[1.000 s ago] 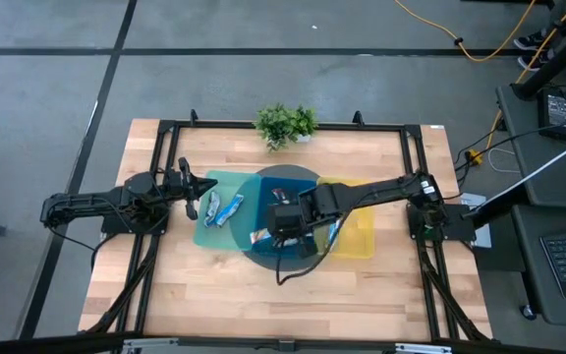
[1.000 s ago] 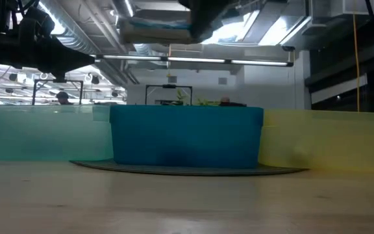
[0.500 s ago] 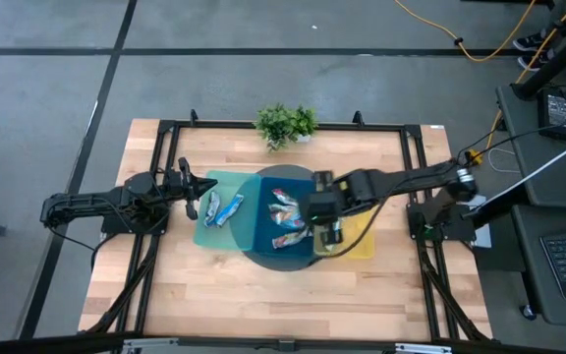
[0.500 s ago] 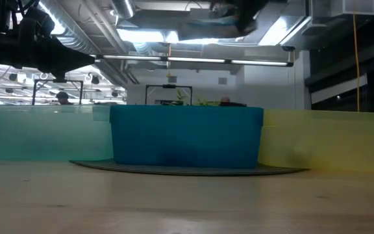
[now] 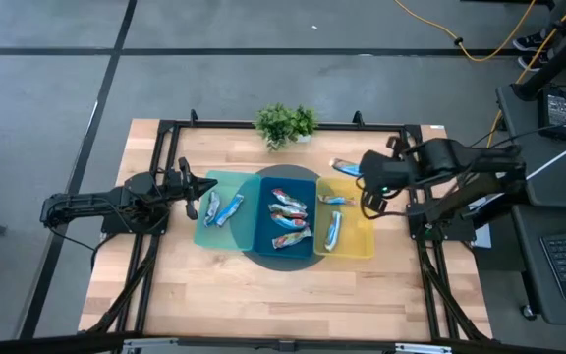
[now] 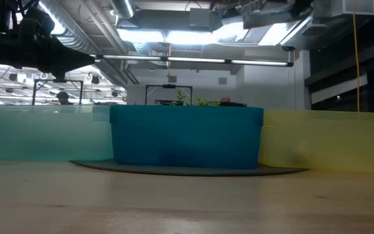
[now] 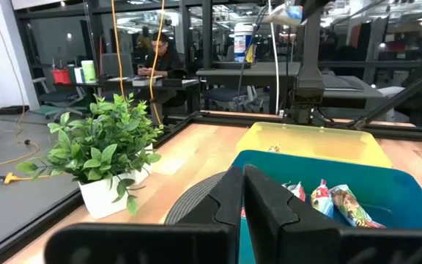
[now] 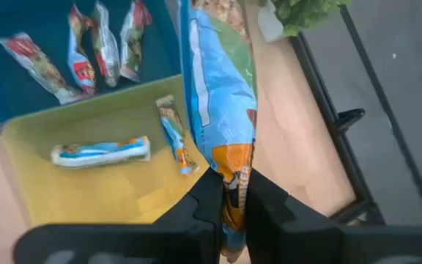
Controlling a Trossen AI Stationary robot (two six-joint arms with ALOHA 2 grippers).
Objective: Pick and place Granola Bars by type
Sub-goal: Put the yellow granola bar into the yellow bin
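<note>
While your right gripper point(image 8: 231, 192) hangs above the table by the far right corner of the yellow bin point(image 5: 360, 246), its fingers are clamped on one blue bar point(image 8: 215, 110), which sticks out past them toward the plant point(image 5: 285, 124). Two bars point(image 5: 333, 228) lie in the yellow bin, one along its far wall, one lengthwise. Four more bars point(image 5: 289, 214) sit in the dark blue bin point(image 5: 260, 228) at centre, on a round grey mat point(image 5: 283, 262). Two bars point(image 5: 222, 207) lie in the teal bin point(image 5: 204, 234) on the left. Your left gripper point(image 5: 197, 186) waits at the teal bin's left edge, fingers together, holding nothing.
</note>
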